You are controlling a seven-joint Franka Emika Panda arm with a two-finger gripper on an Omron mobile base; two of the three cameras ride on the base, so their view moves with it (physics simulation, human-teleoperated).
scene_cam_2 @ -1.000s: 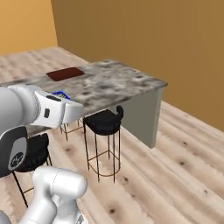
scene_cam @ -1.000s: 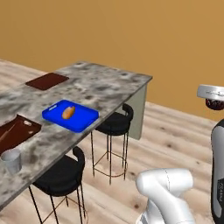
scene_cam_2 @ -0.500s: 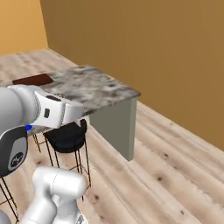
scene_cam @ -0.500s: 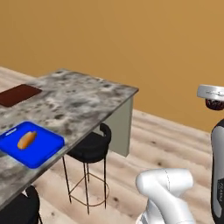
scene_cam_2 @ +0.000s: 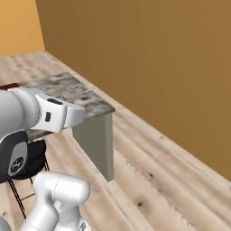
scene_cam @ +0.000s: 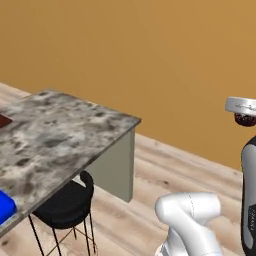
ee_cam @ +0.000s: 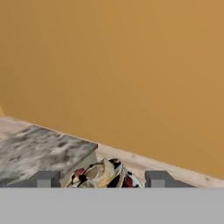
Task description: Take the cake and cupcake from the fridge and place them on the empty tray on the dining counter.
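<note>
Orange wall (scene_cam: 150,60) behind, wood floor (scene_cam_2: 171,180) below. Dining counter (scene_cam: 55,135) at left, black stool (scene_cam: 65,205) tucked under it. Gripper (ee_cam: 103,178) jaws wide, clamped on the cupcake (ee_cam: 103,174), held in air off the counter's corner.

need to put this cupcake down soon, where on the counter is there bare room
The counter top is bare stone from its far corner by the orange wall across most of its width. Toward the near left edge it gets busier: a blue tray sits there, and the brown tray peeks in at the far left. The hand holds the cupcake.
</note>
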